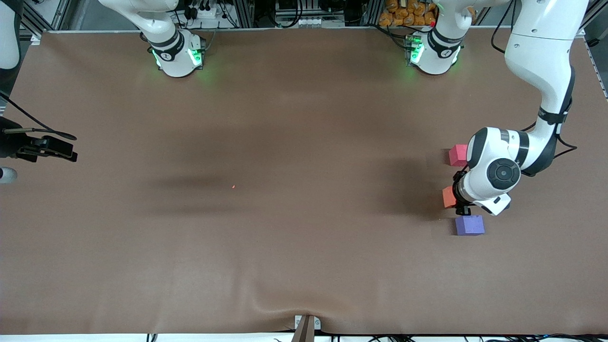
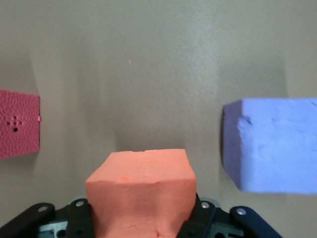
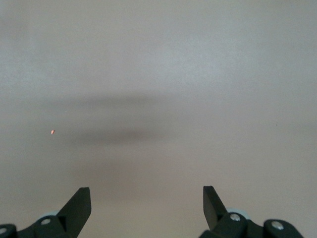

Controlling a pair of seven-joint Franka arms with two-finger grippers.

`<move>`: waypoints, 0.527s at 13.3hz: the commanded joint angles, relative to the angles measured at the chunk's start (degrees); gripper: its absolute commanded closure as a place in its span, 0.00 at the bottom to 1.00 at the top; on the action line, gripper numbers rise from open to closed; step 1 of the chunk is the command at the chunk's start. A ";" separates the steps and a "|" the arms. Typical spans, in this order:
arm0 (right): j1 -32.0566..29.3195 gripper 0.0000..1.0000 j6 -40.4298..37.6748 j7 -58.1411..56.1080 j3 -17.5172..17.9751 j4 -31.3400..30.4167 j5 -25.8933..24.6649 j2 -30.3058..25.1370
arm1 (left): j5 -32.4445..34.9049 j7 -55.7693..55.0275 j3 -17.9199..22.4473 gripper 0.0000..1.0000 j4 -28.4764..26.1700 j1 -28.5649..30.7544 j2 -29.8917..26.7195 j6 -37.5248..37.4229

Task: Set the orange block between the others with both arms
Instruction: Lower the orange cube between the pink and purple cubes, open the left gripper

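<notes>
A brown cloth-covered bench (image 1: 285, 142) fills the room's view; the left hand (image 2: 143, 223) pinches the orange block (image 2: 141, 196) between the pinkish-red cube (image 1: 457, 155) and purple cube (image 1: 469, 225), largely hidden under the wrist; the right hand (image 3: 147, 203), spread, waits over bare bench.

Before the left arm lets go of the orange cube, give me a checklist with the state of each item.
1. Left gripper shut on the small matte orange foam cube: ok.
2. Orange cube lined up in the gap between the pinkish-red foam cube and the purple foam cube: ok.
3. Orange cube apart from both neighbours: ok.
4. Orange cube resting on the brown table: cannot tell.
5. Right gripper open, waiting at the right arm's end of the table: ok.
</notes>
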 commanded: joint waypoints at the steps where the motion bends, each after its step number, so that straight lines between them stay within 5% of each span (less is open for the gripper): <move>1: -0.41 0.00 -0.25 -0.16 0.62 0.16 -1.05 -0.77 | 1.27 0.66 -0.75 1.00 -3.99 1.71 -2.08 2.96; 7: -0.33 0.00 -0.16 -0.16 0.62 0.16 -1.05 -0.77 | 1.27 3.21 -0.75 1.00 -4.17 5.23 -2.26 3.14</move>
